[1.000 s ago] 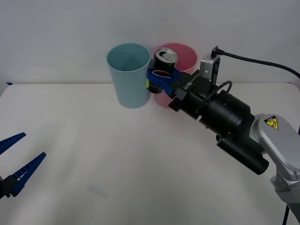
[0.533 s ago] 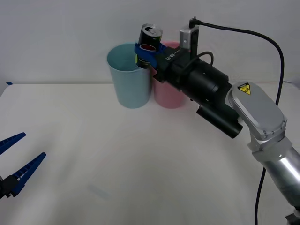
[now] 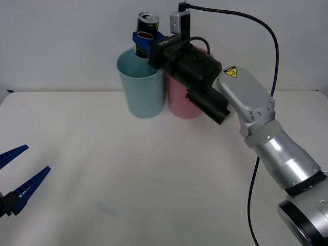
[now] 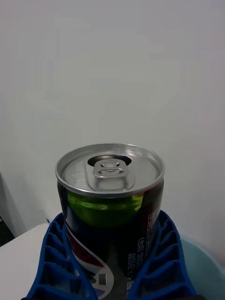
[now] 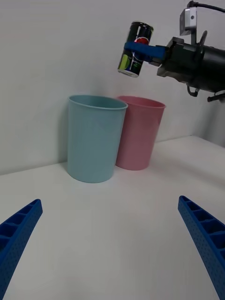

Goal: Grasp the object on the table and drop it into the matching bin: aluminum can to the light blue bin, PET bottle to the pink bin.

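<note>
Right gripper point(image 3: 142, 40): blue fingers point(image 4: 157, 262) pinching aluminum can point(image 3: 146, 32), hiding its lower label; can near upright, top slightly tilted, in air above light blue bin point(image 3: 141, 84). Pink bin point(image 3: 182, 100) partly behind arm. Left gripper point(image 3: 18, 179): spread, high over table point(image 3: 154, 179).

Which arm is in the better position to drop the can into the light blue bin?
Right: the right gripper holds the aluminum can above the light blue bin; the left gripper is open, high over the table, far away.
</note>
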Tool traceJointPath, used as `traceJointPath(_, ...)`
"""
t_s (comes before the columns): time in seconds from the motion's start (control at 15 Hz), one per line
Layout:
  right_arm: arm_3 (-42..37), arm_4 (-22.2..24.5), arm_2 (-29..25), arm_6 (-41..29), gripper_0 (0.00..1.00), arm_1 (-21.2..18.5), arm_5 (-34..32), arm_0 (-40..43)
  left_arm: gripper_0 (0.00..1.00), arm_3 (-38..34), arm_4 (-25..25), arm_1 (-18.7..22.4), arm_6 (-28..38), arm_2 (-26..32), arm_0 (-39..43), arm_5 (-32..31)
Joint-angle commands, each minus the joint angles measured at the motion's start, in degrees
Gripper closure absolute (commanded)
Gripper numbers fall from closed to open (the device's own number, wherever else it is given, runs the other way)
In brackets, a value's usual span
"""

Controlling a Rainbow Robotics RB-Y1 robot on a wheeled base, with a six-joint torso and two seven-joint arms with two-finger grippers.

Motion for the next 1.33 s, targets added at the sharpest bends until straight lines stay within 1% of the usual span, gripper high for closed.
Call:
traceJointPath(0.07,7.0,1.1,0.0,1.1,1.00,2.9,3.4,-4.6,0.00,0.0,0.0,0.0,0.0,0.0,0.0,0.0)
traceJointPath(0.33,16.5,1.2,0.0,3.4,1.00,6.9,9.3,-10.8,0.00,0.0,0.0,0.0,0.0,0.0,0.0,0.0)
traceJointPath(0.47,19.5,1.2,0.0,4.4,1.00,8.1,11.2,-12.3,0.00,0.0,0.0,0.0,0.0,0.0,0.0,0.0)
traceJointPath(0.6,21.1,1.2,0.0,5.2,1.00,8.6,12.2,-13.1,0.00,0.0,0.0,0.0,0.0,0.0,0.0,0.0)
traceJointPath(0.87,21.0,1.2,0.1,5.5,1.00,8.8,12.2,-13.1,0.00,0.0,0.0,0.0,0.0,0.0,0.0,0.0)
traceJointPath(0.93,21.0,1.2,0.0,5.5,0.92,8.8,12.3,-13.1,0.00,0.0,0.0,0.0,0.0,0.0,0.0,0.0)
traceJointPath(1.0,21.1,1.2,0.0,5.6,0.38,8.8,12.3,-13.1,0.00,0.0,0.0,0.0,0.0,0.0,0.0,0.0)
traceJointPath(1.07,21.0,1.2,0.0,5.7,0.00,8.8,12.3,-13.1,0.00,0.0,0.0,0.0,0.0,0.0,0.0,0.0)
traceJointPath(1.33,21.1,1.2,0.0,5.9,0.00,8.8,12.3,-13.1,0.00,0.0,0.0,0.0,0.0,0.0,0.0,0.0)
